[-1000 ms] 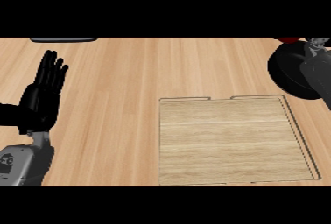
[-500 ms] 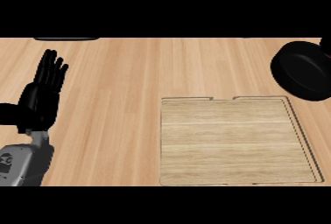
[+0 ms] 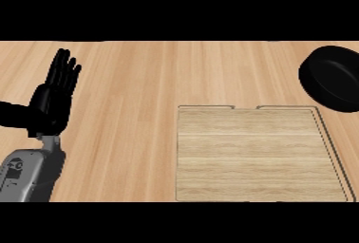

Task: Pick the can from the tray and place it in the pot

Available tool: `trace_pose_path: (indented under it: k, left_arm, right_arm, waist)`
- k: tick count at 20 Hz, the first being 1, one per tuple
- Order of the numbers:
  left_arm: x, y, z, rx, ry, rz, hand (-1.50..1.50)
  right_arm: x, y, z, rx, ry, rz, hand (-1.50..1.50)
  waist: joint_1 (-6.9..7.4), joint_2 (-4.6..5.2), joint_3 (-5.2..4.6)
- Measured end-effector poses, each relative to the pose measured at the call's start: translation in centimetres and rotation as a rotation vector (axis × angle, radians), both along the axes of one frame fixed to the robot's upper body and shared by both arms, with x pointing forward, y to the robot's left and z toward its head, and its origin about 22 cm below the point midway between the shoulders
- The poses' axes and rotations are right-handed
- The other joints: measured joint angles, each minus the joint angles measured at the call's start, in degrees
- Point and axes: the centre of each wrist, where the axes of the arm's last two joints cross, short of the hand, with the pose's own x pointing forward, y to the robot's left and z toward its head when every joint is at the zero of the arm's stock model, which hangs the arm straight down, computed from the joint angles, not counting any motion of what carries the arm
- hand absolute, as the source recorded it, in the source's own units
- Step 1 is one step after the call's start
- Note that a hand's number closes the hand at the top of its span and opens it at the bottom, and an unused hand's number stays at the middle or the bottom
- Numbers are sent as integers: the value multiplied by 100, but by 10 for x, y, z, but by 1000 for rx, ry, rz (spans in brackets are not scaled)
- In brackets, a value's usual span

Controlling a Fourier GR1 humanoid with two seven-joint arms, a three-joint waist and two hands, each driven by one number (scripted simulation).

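I see my left hand (image 3: 52, 97) resting wide open at frame left, tray (image 3: 256, 154) bare, pot (image 3: 335, 78) upper right; no can visible.

Bare tray (image 3: 252, 156) (pot (image 3: 335, 78) beyond)

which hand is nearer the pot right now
Of the hands in view, only the left: the left hand rests open at the view's left, far across the counter from the pot at upper right. The right hand does not show.
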Motion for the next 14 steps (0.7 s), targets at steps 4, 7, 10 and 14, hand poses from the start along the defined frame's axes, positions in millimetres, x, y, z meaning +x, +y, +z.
trace_pose_path:
  k: [4,7,10,14]
  left_arm:
    - [-5,0,-1,-6,-2,-10,0]
    - [-3,-4,-1,-6,-7,-14,0]
    - [-2,-3,1,-3,-8,-18,0]
    - [-6,-5,1,-5,-10,-16,0]
  right_arm:
    - [-4,-20,-13,66,80,-15,150]
    - [-3,-23,-21,201,112,-8,-150]
    - [-1,-24,-29,277,134,43,-150]
    - [-2,-25,-38,304,120,136,-150]
  waist:
    - [62,14,3]
    - [76,28,10]
    - [115,43,12]
    - [120,38,13]
